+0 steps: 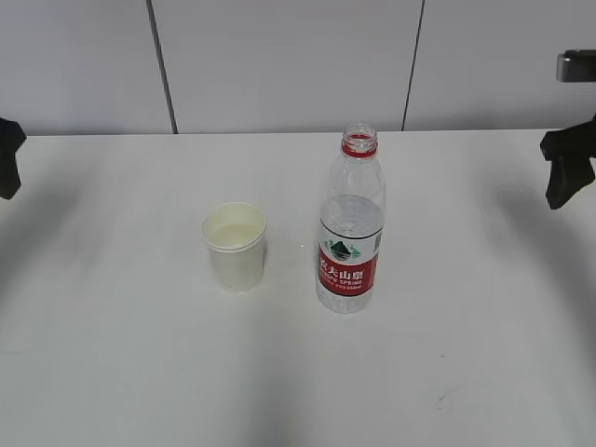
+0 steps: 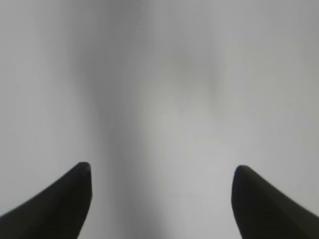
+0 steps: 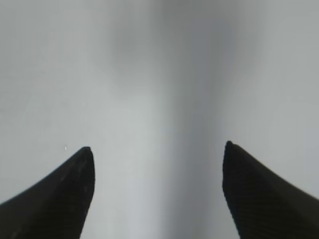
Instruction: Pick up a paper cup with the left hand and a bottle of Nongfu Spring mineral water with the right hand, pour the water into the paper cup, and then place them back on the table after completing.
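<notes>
I see paper cup [image 1: 235, 246] upright mid-table [image 1: 112, 354], liquid inside | uncapped bottle [image 1: 350, 223] upright just right of it, apart | left hand [image 2: 160, 172] at left edge, jaws wide, holding nothing | right hand [image 3: 157, 149] at right edge, jaws wide, holding nothing
</notes>
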